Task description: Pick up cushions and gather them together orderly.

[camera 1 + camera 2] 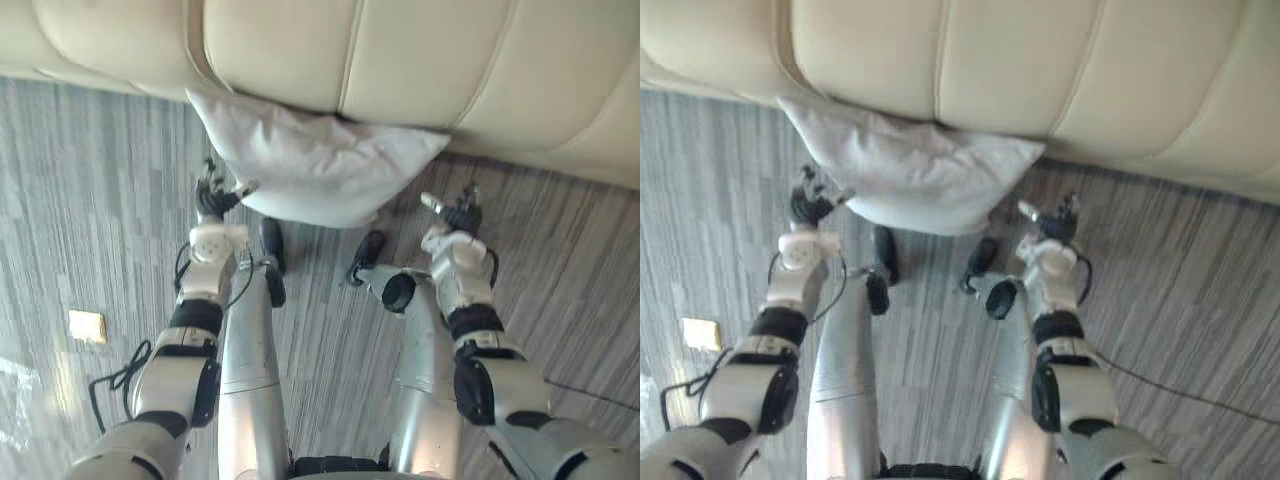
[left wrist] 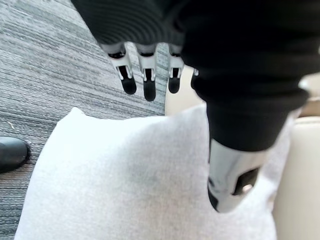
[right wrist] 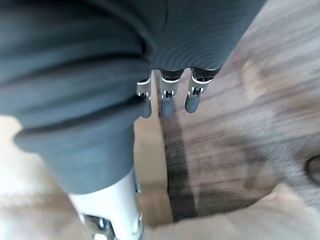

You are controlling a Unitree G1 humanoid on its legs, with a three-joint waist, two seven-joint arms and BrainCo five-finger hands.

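Note:
A pale grey cushion (image 1: 320, 165) lies on the carpet, its back edge tucked against the front of the cream sofa (image 1: 420, 60). My left hand (image 1: 212, 198) hovers at the cushion's left edge, fingers straight, holding nothing. In the left wrist view its thumb (image 2: 230, 180) hangs just above the cushion (image 2: 125, 185); whether it touches the cloth I cannot tell. My right hand (image 1: 457, 215) is open over the carpet, a short way off the cushion's right corner. The right wrist view shows its fingers (image 3: 167, 95) straight above bare carpet.
The sofa runs across the whole far side of the view. Striped grey carpet (image 1: 90, 180) spreads to both sides. A small yellowish square (image 1: 87, 325) lies on the floor at the left.

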